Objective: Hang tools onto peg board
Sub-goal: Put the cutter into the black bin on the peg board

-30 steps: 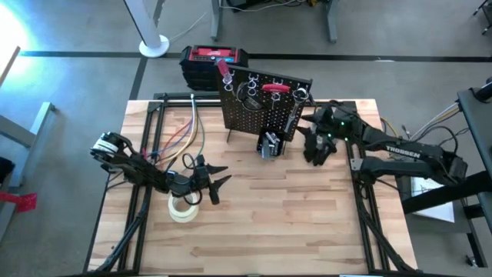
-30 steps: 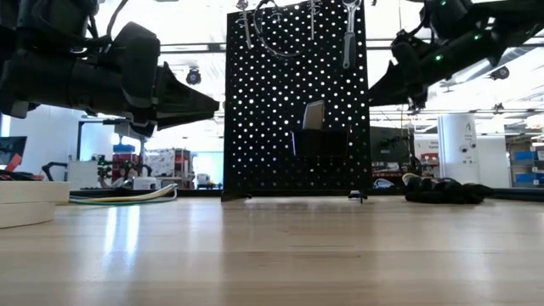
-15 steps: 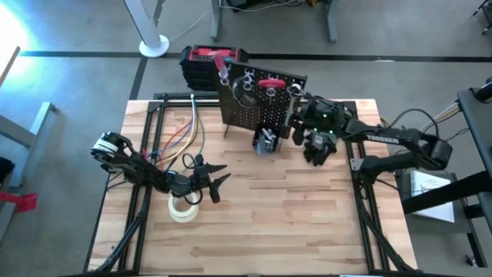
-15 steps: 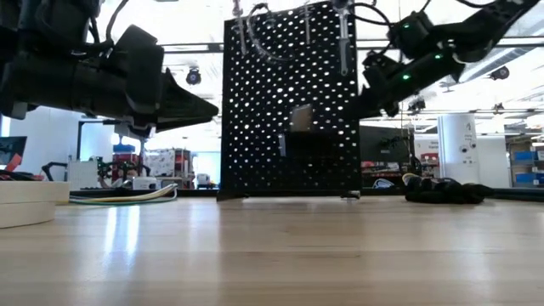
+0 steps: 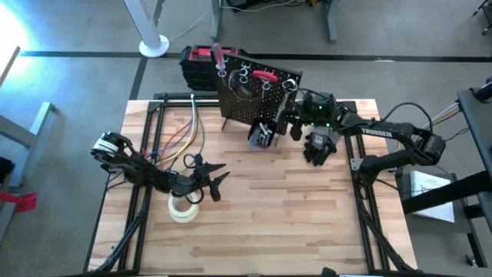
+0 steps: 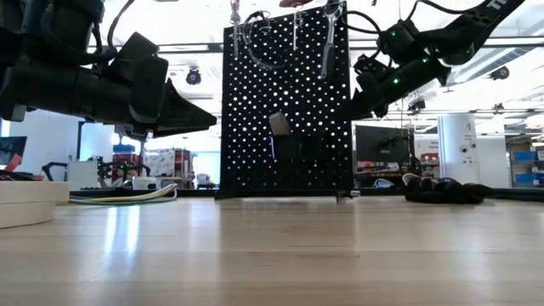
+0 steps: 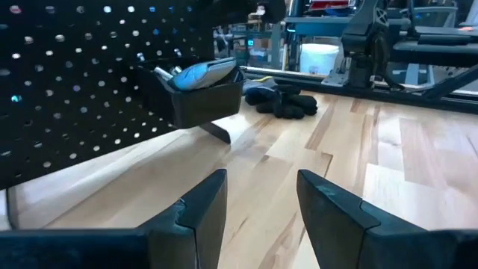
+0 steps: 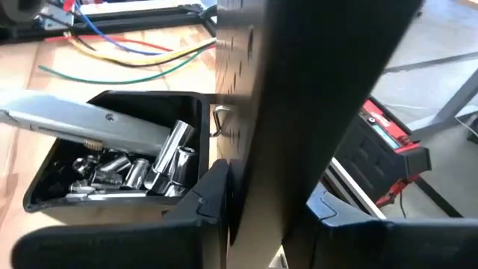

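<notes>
Right gripper (image 5: 294,123) clamps the side edge of the peg board (image 5: 250,96), one finger on each face of the thin panel. The board is flat black metal, punched with rows of small round holes; it stands upright at the far side of the table, turned at an angle to the table edge. Tools on silvery hooks along its top: a red-handled one (image 5: 265,76), a grey wrench (image 6: 327,34). A small black bin (image 8: 112,153) is fixed to the board face, holding short shiny cylindrical bits (image 8: 160,168) and a flat grey metal tool (image 8: 82,123) laid across.

Left gripper (image 5: 217,178) hovers over the near-left table, fingers partly apart, holding nothing, just beside a whitish tape roll (image 5: 183,208).

Black gloves (image 5: 319,146) are heaped right of the board. The table (image 5: 292,223) is pale butcher-block wood in glued strips. Coloured wires (image 5: 184,135) trail at left. A red-and-black box (image 5: 207,61) sits behind the board on the grey floor. Workshop benches and monitors in the background.
</notes>
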`<state>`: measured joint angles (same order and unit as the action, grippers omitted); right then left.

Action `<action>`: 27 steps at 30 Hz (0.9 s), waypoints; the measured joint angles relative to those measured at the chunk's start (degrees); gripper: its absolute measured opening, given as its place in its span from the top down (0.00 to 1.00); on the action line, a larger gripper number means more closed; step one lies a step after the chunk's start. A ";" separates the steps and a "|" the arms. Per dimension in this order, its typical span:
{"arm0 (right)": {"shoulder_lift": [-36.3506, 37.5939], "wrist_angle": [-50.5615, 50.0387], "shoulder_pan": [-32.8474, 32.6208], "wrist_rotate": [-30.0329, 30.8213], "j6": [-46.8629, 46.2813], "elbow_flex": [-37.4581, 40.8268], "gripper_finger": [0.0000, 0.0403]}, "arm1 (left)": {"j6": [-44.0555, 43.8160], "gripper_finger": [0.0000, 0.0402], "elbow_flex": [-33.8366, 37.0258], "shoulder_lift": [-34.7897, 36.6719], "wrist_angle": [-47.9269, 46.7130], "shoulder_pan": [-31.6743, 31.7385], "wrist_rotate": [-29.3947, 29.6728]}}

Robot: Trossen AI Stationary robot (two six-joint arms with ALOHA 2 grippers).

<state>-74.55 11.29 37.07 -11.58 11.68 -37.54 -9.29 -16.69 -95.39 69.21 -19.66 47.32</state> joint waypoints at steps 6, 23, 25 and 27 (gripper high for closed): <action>0.57 -5.36 1.92 -2.74 6.20 -0.31 0.82 | -0.25 0.62 0.00 0.00 -0.06 0.07 0.25; 7.35 -15.32 5.04 -14.49 11.42 0.20 0.69 | -0.47 0.62 0.00 0.00 -0.30 0.33 1.69; 8.69 -17.63 5.06 -14.77 11.23 0.20 0.65 | -0.47 0.62 0.00 0.00 -0.28 0.40 1.69; 9.96 -19.89 5.04 -14.93 10.96 0.20 0.61 | -0.42 0.62 0.00 0.00 -0.28 0.47 1.71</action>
<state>-64.59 -8.60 42.11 -26.51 22.64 -37.34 -9.71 -16.69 -95.39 68.93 -19.19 49.03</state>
